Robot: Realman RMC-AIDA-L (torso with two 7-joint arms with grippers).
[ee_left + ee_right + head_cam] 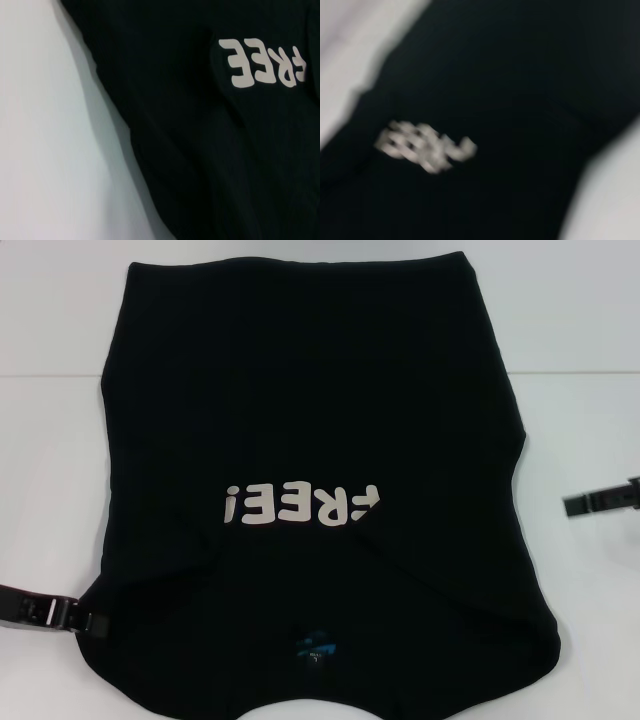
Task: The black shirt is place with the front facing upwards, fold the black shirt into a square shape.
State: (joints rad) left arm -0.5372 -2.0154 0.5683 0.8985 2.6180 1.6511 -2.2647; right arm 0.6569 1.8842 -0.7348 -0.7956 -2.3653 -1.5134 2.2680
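The black shirt (300, 390) lies flat on the white table (60, 340), front up, with its sides folded in. Its cream "FREE!" lettering (303, 505) is at the middle and the small blue neck label (317, 645) is near the front edge. My left gripper (85, 620) is at the shirt's near left corner, at its edge. My right gripper (600, 500) is at the right, apart from the shirt. The left wrist view shows the shirt (210, 150) and its lettering (262, 65). The right wrist view shows the shirt (520, 75) and its lettering (425, 145).
Bare white table shows on both sides of the shirt (580, 390), beside it in the left wrist view (40, 125) and at the corners of the right wrist view (610, 200).
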